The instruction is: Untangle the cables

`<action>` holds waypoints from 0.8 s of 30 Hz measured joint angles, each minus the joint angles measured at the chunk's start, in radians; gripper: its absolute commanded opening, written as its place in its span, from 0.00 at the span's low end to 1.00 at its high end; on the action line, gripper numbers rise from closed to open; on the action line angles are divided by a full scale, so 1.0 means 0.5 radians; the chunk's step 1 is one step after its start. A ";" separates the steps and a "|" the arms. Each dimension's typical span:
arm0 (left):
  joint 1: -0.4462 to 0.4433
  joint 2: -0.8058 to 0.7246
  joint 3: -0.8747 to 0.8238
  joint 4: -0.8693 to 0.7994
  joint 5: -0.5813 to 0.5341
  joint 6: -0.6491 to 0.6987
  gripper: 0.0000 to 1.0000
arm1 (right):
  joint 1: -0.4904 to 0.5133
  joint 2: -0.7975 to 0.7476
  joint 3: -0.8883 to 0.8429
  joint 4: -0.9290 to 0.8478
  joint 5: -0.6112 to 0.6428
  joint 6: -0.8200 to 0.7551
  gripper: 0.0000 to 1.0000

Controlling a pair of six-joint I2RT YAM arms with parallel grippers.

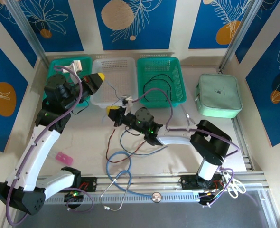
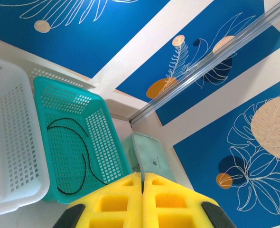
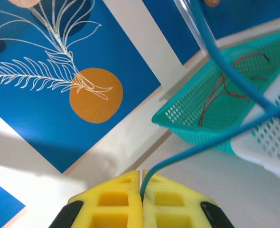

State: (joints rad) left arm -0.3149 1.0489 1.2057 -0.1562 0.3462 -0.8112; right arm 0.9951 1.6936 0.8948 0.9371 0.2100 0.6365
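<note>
Blue-grey cable point(image 3: 225, 137) sits pinched in the right end effector point(image 3: 142, 183), its length running off toward the teal basket point(image 3: 187, 114) — the left end effector point(image 2: 142, 183), pressed together on the same cable, hovers nearby.

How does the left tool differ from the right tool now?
Both tools are shut on a blue cable. The left tool faces the right green basket, with a black cable; the right tool faces the left green basket, with a red cable. Both have yellow fingers.
</note>
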 measured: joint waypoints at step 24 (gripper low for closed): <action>0.103 -0.001 -0.283 -0.146 -0.121 0.162 0.00 | -0.433 -2.118 -0.599 -1.222 -0.018 -0.201 0.00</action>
State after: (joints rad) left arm -0.2634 1.0485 1.0641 -0.2295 0.2859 -0.7303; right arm 0.7784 0.6346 0.5953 0.3260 0.2008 0.5358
